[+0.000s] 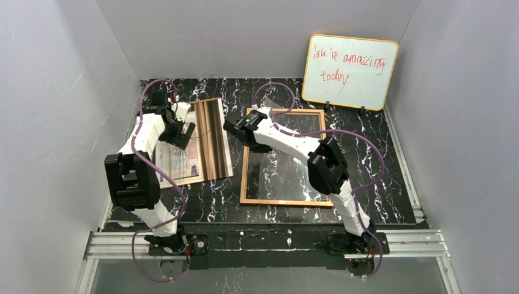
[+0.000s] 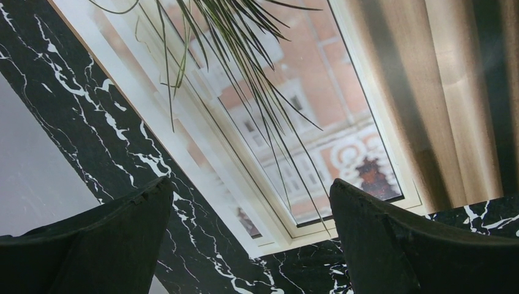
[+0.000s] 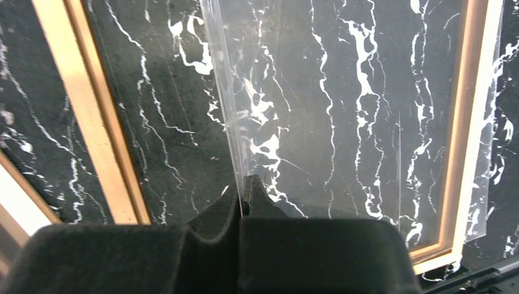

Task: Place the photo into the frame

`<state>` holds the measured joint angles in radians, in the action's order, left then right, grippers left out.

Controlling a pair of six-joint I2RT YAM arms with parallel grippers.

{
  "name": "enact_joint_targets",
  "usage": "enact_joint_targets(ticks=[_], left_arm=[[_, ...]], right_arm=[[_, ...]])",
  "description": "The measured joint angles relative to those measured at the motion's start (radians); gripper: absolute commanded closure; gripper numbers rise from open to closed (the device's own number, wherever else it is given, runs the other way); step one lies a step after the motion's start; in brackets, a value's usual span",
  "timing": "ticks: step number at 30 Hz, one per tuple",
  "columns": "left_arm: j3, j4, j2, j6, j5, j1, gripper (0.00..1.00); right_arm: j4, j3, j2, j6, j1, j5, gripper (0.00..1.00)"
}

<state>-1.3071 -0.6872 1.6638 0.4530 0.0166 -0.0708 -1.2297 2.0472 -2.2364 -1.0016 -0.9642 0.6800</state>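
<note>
Right claw (image 3: 243, 190): closed tight on the edge of a clear sheet (image 3: 343, 110). The pads meet with only the sheet between them.
Right claw, place: over the frame's (image 1: 245, 165) far-left corner in the top view.
Clear sheet: it runs from the pinch across the frame's opening and past the rail opposite the claw. It is lifted at the pinch.
Frame: flat on the table (image 1: 379, 153), an open wooden rectangle with the marble showing through it. I see no backing board.
Left claw (image 2: 250, 184): spread wide and holding nothing.
Left claw, place: left of the frame, well above the left half of the photo (image 2: 318, 122). It does not touch.
Photo: face up on the table just beside the frame's left rail, with a narrow strip of marble between them. No part of it is inside the frame.
Whiteboard (image 1: 350, 70): propped against the wall beyond the frame's far-right corner. It is not part of the job.
Done, as I judge it: the frame is opened up and the sheet is in hand. The photo has not been picked up.
Left to do, as I judge it: settle or clear the sheet, take the photo by an edge, carry it over the left rail, lay it square in the opening and close the back.
Watch for: the glossy print lies flat and gives me little edge to grip. The sheet could slide off line as I let go.
</note>
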Motion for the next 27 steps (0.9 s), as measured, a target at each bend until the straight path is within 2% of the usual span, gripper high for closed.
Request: enact_joint_targets(ticks=[11,21,24,27], left_arm=[[0.011,0.001,0.000,0.015,0.007,0.000,0.02],[0.025,0.006,0.000,0.027,0.010,0.000,0.02],[0.025,0.006,0.000,0.027,0.010,0.000,0.02],[0.025,0.006,0.000,0.027,0.007,0.000,0.02]], right_arm=[[0.058,0.052,-0.011,-0.075,0.001,0.022,0.99],[0.026,0.069,-0.047,-0.172,0.005,0.029,0.99],[0.025,0.078,-0.064,-0.179,0.009,0.017,0.81],[0.044,0.080,-0.069,-0.171,0.013,-0.012,0.51]])
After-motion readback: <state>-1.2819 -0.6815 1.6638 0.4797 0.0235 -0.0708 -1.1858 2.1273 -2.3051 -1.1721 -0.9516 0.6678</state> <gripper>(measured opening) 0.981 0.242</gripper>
